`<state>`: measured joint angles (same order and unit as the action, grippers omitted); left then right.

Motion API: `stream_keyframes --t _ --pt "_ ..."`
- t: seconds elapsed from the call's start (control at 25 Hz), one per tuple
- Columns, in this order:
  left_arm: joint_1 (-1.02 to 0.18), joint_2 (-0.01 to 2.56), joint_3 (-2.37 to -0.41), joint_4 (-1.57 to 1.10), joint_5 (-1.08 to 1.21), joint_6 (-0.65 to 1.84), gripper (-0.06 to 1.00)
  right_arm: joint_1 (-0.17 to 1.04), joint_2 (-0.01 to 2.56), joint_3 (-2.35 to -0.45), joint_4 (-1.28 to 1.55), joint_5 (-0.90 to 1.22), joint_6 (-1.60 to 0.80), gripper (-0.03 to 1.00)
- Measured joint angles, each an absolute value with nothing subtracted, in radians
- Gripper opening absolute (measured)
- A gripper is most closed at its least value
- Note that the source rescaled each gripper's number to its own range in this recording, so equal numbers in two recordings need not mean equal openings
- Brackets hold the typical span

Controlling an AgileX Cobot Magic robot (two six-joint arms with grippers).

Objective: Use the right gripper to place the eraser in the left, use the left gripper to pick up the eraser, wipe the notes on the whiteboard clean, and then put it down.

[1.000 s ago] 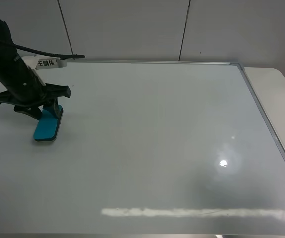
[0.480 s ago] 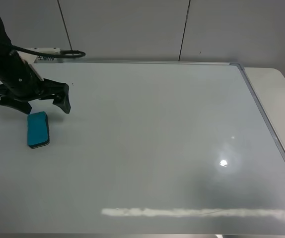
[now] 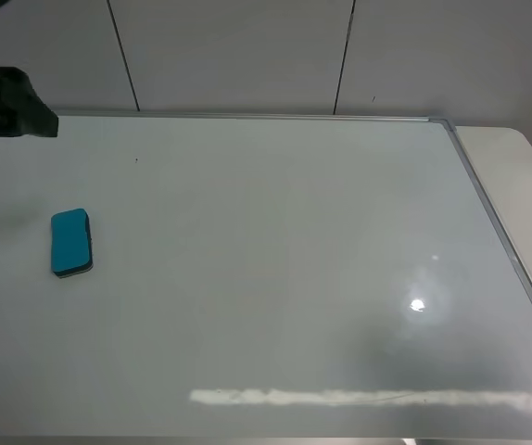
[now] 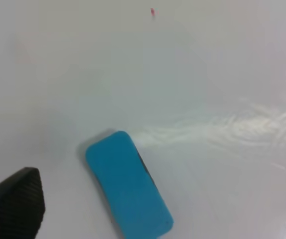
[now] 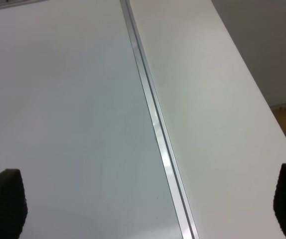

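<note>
The teal-blue eraser (image 3: 71, 242) lies flat on the left part of the whiteboard (image 3: 275, 250), with nothing touching it. It also shows in the left wrist view (image 4: 125, 186). My left gripper (image 3: 23, 112) is at the far left edge, up and away from the eraser. In the left wrist view it (image 4: 155, 201) is open wide and empty, with the eraser on the board below and between its fingertips (image 4: 16, 201). My right gripper (image 5: 145, 199) is open and empty over the board's right frame (image 5: 155, 119); the exterior view does not show it. No red notes show, only a tiny speck (image 3: 136, 159).
The white table (image 3: 516, 176) extends past the board's right frame and also shows in the right wrist view (image 5: 208, 99). A grey panelled wall (image 3: 247, 56) stands behind the board. Lamp glare (image 3: 418, 304) marks the board's right half.
My left gripper let go of the eraser, which went from tilted to flat on the board. The gripper then lifted and drew back to the far left edge.
</note>
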<state>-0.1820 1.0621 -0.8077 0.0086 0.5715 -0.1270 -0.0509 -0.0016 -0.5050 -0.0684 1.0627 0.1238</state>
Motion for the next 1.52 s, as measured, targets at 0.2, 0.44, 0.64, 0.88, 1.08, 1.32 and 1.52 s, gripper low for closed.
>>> stream_keyframes --t 0.2,0.44,0.64,0.88,1.08,1.32,1.52 --pt "-0.182 0.718 -0.721 0.009 0.573 -0.127 1.00 -0.051 -0.002 -0.505 -0.068 1.063 0.124 1.00" --pt "-0.182 0.382 -0.659 0.019 0.624 -0.127 1.00 -0.051 -0.002 -0.505 -0.068 1.063 0.124 1.00" --pt "-0.119 0.170 -0.596 0.027 0.702 -0.127 1.00 -0.051 -0.002 -0.505 -0.068 1.063 0.124 1.00" --pt "0.021 0.008 -0.538 0.017 0.803 -0.127 1.00 -0.051 -0.002 -0.505 -0.068 1.063 0.124 1.00" --pt "0.031 -0.004 -0.507 0.000 0.856 -0.127 1.00 -0.051 -0.002 -0.505 -0.068 1.063 0.124 1.00" --pt "0.031 -0.004 -0.506 -0.017 0.853 -0.127 1.00 -0.051 -0.002 -0.505 -0.068 1.063 0.124 1.00" --pt "0.031 -0.004 -0.506 -0.055 0.861 -0.126 1.00 -0.051 -0.002 -0.505 -0.068 1.063 0.124 1.00"
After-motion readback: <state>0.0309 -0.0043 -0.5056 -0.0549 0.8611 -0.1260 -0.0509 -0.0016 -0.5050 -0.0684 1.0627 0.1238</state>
